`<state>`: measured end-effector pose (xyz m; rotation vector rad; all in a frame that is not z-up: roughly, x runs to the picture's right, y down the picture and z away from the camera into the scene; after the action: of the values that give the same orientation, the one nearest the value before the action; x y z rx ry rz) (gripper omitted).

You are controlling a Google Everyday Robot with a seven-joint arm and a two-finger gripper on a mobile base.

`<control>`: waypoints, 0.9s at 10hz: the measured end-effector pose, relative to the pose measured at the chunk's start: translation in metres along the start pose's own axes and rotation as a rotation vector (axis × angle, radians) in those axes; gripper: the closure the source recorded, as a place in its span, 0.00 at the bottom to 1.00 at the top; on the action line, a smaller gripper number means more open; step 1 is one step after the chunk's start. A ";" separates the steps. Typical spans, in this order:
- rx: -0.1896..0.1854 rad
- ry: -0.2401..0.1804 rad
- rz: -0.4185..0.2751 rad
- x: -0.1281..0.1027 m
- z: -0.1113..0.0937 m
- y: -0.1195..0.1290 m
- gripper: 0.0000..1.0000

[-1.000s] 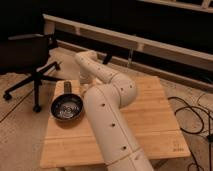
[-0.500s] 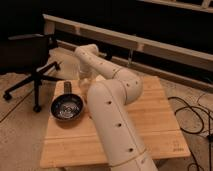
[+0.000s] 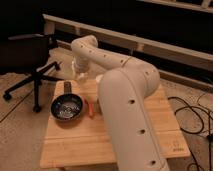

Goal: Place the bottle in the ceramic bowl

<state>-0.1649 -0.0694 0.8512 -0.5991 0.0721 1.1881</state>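
Over the last second the arm (image 3: 125,95) has raised its far end and swung it a little to the left. Its gripper (image 3: 80,76) now hangs pointing down over the far left part of the table (image 3: 100,137), just beyond the bowl (image 3: 67,107). The gripper is shut or nearly so, but I cannot tell whether it is holding anything. The pale shape at its tip could be the bottle, but it does not stand apart from the gripper itself. No bottle shows anywhere else on the table, and the speckled inside of the bowl looks bare. So I judge that the placing is not yet done and that the arm is either at the pick or about to carry toward the bowl. The bowl sits near the left edge, with a dark handle-like part pointing away toward the gripper. A small orange-red thing (image 3: 90,109) lies just to its right. The surface is a pale wooden board table with visible planks. Around it the room is dim: a black office chair (image 3: 30,60) stands far left on a light floor, a long pale rail (image 3: 165,47) runs along the back, and dark cables (image 3: 192,117) loop on the floor to the right.
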 end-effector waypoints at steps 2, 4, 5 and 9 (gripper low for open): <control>0.000 -0.011 -0.059 0.013 -0.016 0.024 1.00; -0.011 -0.012 -0.106 0.020 -0.023 0.048 1.00; -0.008 -0.013 -0.107 0.020 -0.023 0.046 1.00; -0.007 -0.012 -0.109 0.020 -0.023 0.048 1.00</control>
<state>-0.1935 -0.0520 0.8059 -0.5950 0.0244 1.0868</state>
